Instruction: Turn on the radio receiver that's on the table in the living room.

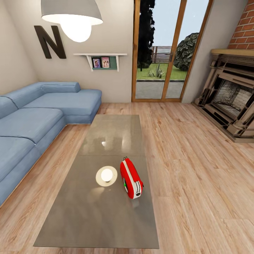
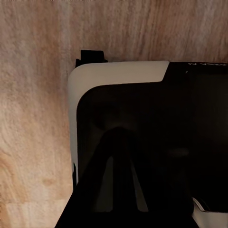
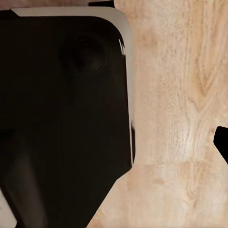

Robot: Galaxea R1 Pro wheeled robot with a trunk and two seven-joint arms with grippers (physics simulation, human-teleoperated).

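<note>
Red plastic is what marks your target: the radio receiver [image 1: 131,178] stands on the long grey desk [image 1: 88,218] in the living room, toward the near half and close to the desk's right edge, with a thin aerial poking up at its far end. Just beside it, to its left, you see a bright round reflection [image 1: 106,175] of the ceiling lamp [image 1: 72,17] on the glossy top. A small green dot shows on the radio's side face, but you cannot tell from it whether the set is on or off; the scene would fit a radio waiting to be switched as well as one already switched with the arms drawn back.

Your arms are not over the desk in the head view. Both wrist cameras look down at the wooden floor [image 3: 190,95] past the robot's own dark, white-edged body [image 2: 142,118]. In the left wrist view a dark shape near the lens may be the left pincer, and in the right wrist view a dark tip sits at the frame edge, but you cannot tell whether either pincer is spread or pressed together.

So you are facing the desk with the radio in plain sight and within the room's open floor, blue sofa [image 1: 31,120] on the left, fireplace [image 1: 229,102] on the right. Whether the switch has been pressed the pictures do not settle.
</note>
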